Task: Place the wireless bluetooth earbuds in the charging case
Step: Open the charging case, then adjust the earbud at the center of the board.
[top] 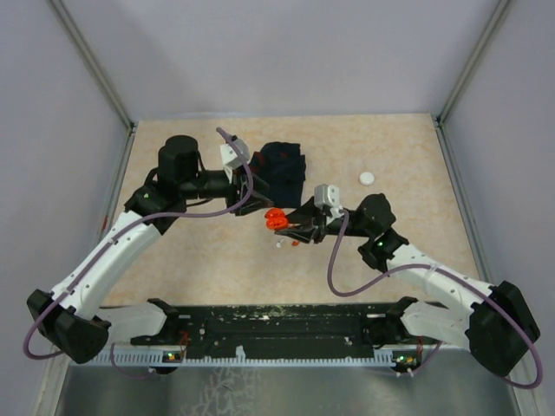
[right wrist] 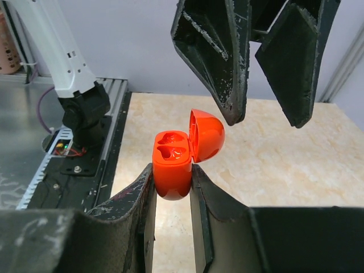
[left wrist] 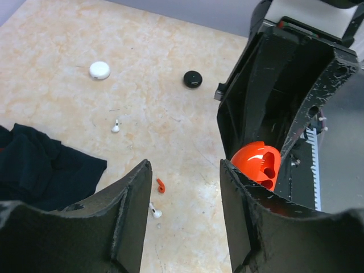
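The right gripper [right wrist: 172, 177] is clamped on the sides of a glossy orange-red plastic charging case [right wrist: 172, 162], held above the middle of the table [top: 173, 260]. Its domed lid [right wrist: 207, 135] stands hinged open. Both wells look unfilled, and the fingers hide the lower body.

The left gripper [left wrist: 185, 166] hangs just over the case with its fingers spread and nothing between them. Their roots are cut off by the frame.

The wireless bluetooth earbuds lie loose on the table, just near of the case. There is a small red stemmed one [left wrist: 160, 185], a white one [left wrist: 154, 211] beside it and another white one [left wrist: 115, 127] further off. From above they are mere specks.

A round white disc [left wrist: 99, 70] and a round black disc [left wrist: 193, 79] lie towards the right. A crumpled dark navy cloth [left wrist: 40, 168], far of centre, is partly cut off and partly covered by a left finger.
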You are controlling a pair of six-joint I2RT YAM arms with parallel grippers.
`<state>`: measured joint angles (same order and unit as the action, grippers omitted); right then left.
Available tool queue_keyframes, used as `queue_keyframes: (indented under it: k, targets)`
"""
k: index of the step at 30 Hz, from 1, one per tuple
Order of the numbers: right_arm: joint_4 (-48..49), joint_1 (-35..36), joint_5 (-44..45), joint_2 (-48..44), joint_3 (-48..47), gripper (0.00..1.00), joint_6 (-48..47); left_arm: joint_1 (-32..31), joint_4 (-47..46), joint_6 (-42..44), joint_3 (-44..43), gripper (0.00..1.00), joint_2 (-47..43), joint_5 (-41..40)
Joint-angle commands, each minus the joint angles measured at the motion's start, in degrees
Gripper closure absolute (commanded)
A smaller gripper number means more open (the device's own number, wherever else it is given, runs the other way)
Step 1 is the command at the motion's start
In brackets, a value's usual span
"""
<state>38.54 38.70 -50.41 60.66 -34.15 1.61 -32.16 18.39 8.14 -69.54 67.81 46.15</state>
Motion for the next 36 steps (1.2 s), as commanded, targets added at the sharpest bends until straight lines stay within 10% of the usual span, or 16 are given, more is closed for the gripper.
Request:
queue_keyframes:
  k: [1, 21, 36]
  targets:
    - [2.38, -0.09, 4.49, -2.66, 1.50, 1.00, -2.69, -0.11, -1.90, -1.98, 0.88, 0.41, -1.44, -6.25]
    - [13.03, -0.11, 30.55, -18.50, 25.39, 1.00, -3.49, -6.89, -11.07, -17.60, 15.69, 0.32, 4.40, -28.78]
    - [11.49, -0.11, 37.84, -23.55, 28.21, 1.00, -6.08, -14.88, -12.44, -21.79, 9.75, 0.39, 24.72, -38.09]
